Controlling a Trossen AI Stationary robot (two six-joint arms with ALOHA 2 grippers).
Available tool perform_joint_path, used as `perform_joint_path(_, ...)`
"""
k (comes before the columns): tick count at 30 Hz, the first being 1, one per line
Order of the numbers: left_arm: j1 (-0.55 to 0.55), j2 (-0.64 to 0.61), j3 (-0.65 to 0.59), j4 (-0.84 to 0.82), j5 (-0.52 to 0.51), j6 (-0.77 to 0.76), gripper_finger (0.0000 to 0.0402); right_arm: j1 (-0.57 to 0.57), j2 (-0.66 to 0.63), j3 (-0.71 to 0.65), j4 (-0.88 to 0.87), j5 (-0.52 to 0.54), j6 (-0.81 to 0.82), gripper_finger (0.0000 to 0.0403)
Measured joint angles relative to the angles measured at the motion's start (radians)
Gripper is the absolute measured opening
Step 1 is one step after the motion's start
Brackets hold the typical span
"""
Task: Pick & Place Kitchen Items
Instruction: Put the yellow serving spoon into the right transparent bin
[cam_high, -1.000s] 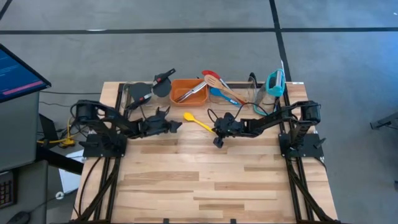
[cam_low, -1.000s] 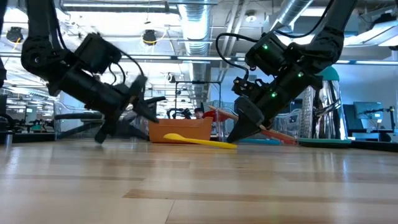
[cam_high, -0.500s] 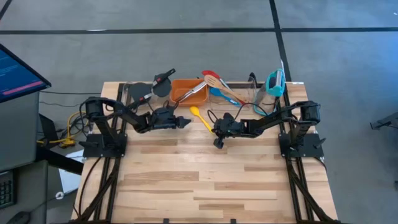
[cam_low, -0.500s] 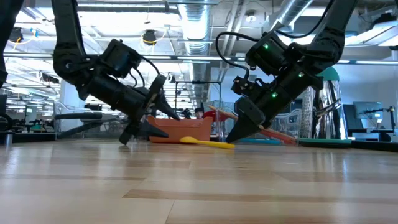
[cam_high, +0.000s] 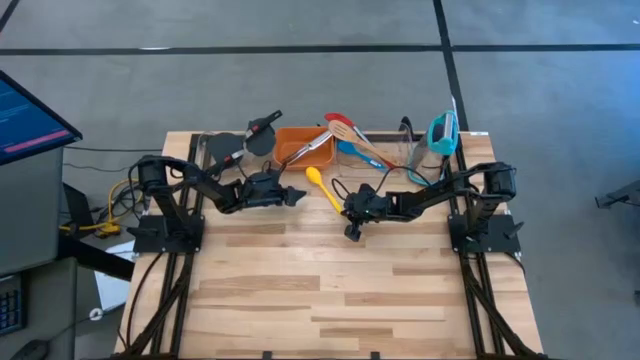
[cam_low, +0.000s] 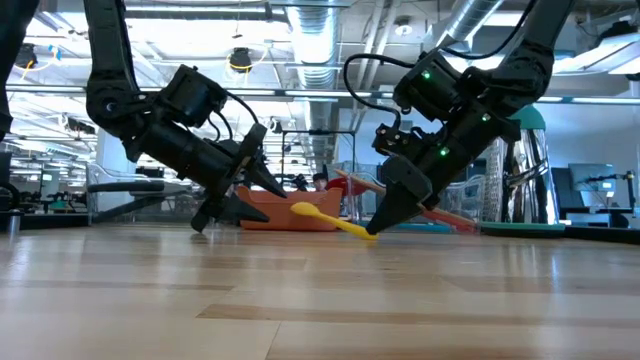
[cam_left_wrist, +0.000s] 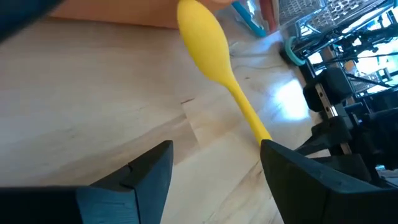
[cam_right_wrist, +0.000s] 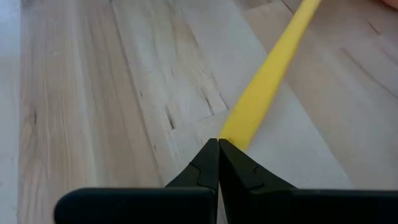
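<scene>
Near the tabletop's far edge, at its middle: the yellow spoon (cam_high: 322, 187) lies on the wood just in front of the orange bin (cam_high: 300, 146), bowl toward the bin, handle running toward the right arm.

Spoon attitude: in the low view the bowl (cam_low: 303, 209) is tipped up off the surface while the handle end meets the table at the right arm's fingertips.

Right gripper (cam_high: 349, 207): fingers pressed together, tips down on or right at the spoon's handle end; the right wrist view shows the handle (cam_right_wrist: 267, 81) starting just past the closed tips, and whether they pinch it or only bear on it I cannot tell.

Left gripper (cam_high: 294, 196): fingers (cam_left_wrist: 140, 180) spread apart, empty, hovering low just beside the spoon's bowl on the side toward the tabletop's left edge.

Other kitchen items: metal tongs (cam_high: 310, 149) rest in the orange bin; a wooden utensil (cam_high: 355, 139) and a red one (cam_high: 338, 119) lie across the clear bins toward the far right corner.

Step, as I judge it: the closed right tips lever the spoon up so the open left fingers can take the bowl end.

Risk one: the handle may skid out from under the closed tips, dropping the bowl flat before the left fingers close.

Risk two: the left fingers, closing on a rounded, tilted bowl, could squeeze it sideways toward the bin wall.

Risk three: both grippers are near each other and could collide.

Writing: none readable; the screen (cam_high: 25, 115) at the left shows text too small to make out.
</scene>
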Motion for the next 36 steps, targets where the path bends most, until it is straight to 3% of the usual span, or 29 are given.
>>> perform_joint_path(7, 0.013, 0.000, 0.002, 0.006, -0.093, 0.003, 0.0232, 0.000, -0.001, 0.001, -0.042, 0.022, 0.000, 0.0000)
perform_joint_path(16, 0.032, 0.005, 0.098, -0.019, -0.079, 0.058, 0.0232, 0.000, 0.000, -0.001, -0.033, 0.023, -0.016, 0.0000)
perform_joint_path(22, -0.012, 0.094, 0.148, -0.080, -0.079, 0.050, 0.0232, 0.000, 0.001, -0.002, -0.030, 0.022, -0.016, 0.0000)
perform_joint_path(26, -0.023, 0.146, 0.169, -0.057, -0.132, 0.029, 0.0229, -0.001, 0.001, -0.002, -0.029, 0.022, -0.019, 0.0000)
perform_joint_path(36, -0.018, 0.167, 0.252, -0.084, -0.218, 0.071, 0.0205, 0.001, 0.002, -0.002, -0.027, 0.022, -0.027, 0.0000)
